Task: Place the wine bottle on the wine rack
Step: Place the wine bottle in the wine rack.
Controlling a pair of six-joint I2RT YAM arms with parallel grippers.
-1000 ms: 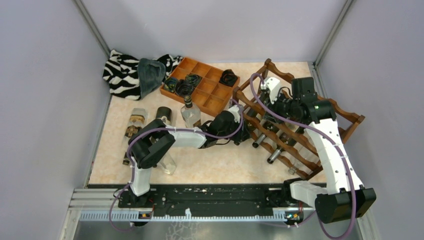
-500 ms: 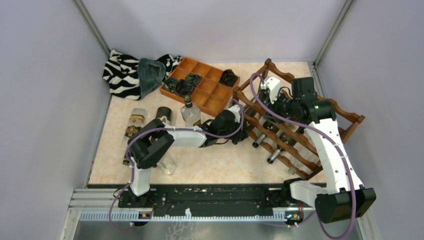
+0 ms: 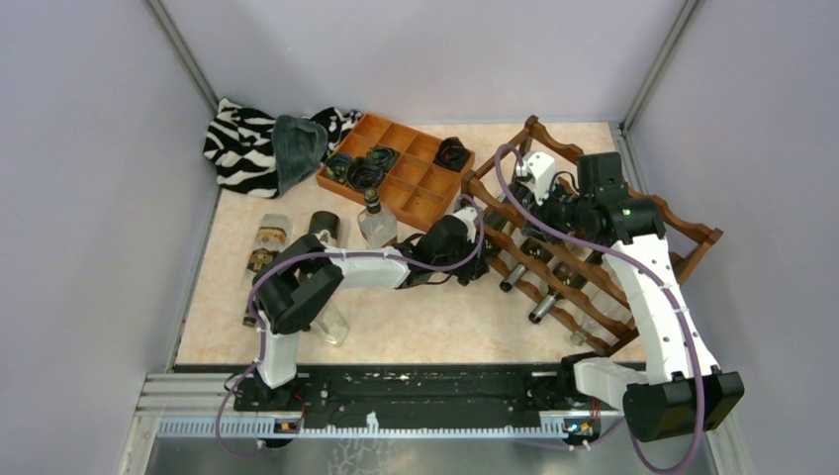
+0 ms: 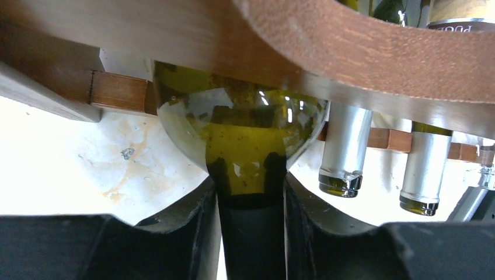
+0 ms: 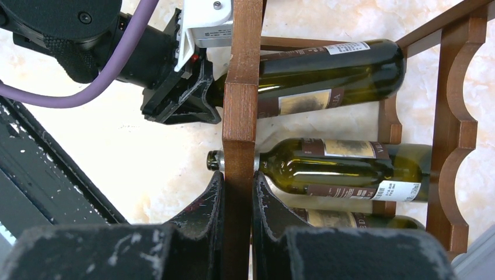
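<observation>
With the left gripper (image 4: 250,188), pinches the neck of a dark green glass wine bottle (image 4: 239,125), one black finger pressed against each side. Holds it on its side inside the reddish-brown open wooden wine rack (image 5: 452,87) with wavy scalloped rails, shoulder tucked under one rail, neck poking out of the front, labelled body reaching back between the frames. Cannot tell which tier. With the right gripper (image 5: 237,179), clamps a long scalloped rail of that rack, fingers shut on the wood from both sides, just in front of the held bottle's shoulder. Beside the held bottle, two more racked bottles (image 4: 344,151) with grey foil necks, mouths outward, above the pale marbled table (image 4: 87,157). Well apart to the left, an orange-brown wooden compartment tray (image 3: 416,188), a zebra-striped cloth (image 3: 237,148) and loose bottles (image 3: 267,247) lying on the table.
</observation>
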